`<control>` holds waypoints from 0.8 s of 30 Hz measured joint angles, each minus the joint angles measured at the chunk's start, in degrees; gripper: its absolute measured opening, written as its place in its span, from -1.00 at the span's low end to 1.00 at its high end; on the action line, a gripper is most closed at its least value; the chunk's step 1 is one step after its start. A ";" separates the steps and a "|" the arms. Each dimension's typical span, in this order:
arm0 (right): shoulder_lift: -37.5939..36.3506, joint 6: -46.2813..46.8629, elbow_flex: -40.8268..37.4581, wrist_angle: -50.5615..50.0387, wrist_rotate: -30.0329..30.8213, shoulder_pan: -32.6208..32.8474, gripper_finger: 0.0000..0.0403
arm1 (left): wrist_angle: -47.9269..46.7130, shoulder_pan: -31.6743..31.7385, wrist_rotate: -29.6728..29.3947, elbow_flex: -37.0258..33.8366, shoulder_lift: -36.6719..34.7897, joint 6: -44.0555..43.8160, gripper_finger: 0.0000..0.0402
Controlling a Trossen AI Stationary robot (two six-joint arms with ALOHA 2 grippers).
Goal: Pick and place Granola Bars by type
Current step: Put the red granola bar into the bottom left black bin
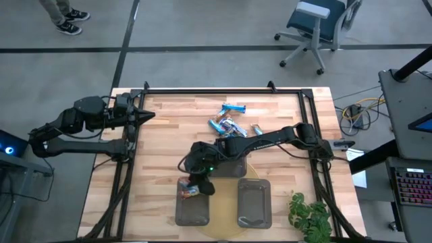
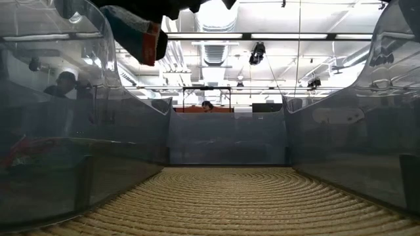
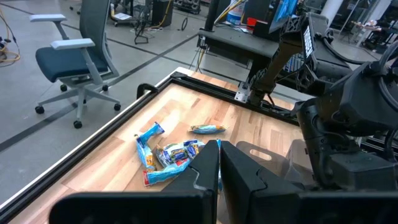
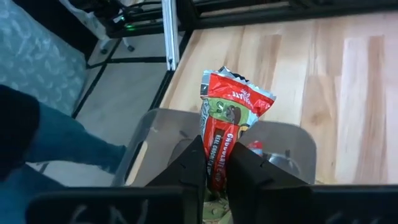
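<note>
Right end effector (image 4: 214, 171) is over the left of the two grey trays (image 1: 194, 210) at the table's (image 1: 169, 135) front edge, fingers clamped on a red-wrapped granola bar (image 4: 229, 127) — wrapper reads "chocolate" in the right wrist view, bar held upright above the tray interior. I can see the same bar (image 2: 134, 33) hanging at the top left of the low view, between the tray walls. In the high view something red and blue (image 1: 189, 192) already lies in that tray; I cannot tell its type.

Second tray (image 1: 254, 202) sits just beside the first, both on a round woven mat (image 1: 251, 174).

Remaining granola bars (image 1: 229, 121) — mostly blue wrappers — lie in a loose cluster near the table's middle toward the far edge, well apart from the trays. Left wrist view shows the same pile (image 3: 168, 155).

Left end effector (image 1: 145, 115) waits above the far-left part of the table, fingers closed together, nothing in them.

Small green plant (image 1: 310, 216) at the front right corner.
</note>
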 joint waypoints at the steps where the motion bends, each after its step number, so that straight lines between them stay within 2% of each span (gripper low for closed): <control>1: 0.00 0.03 -0.10 -0.09 -0.06 0.01 -0.76 | 0.00 -0.02 0.00 0.00 -0.01 0.00 -1.00; 13: 0.02 0.23 -0.44 -0.05 -0.15 0.07 -0.51 | -0.01 0.00 0.00 0.00 -0.02 0.07 -1.00; 24: 0.02 0.22 -0.46 -0.05 -0.17 0.09 -0.49 | -0.01 0.01 0.00 0.02 -0.02 0.13 -1.00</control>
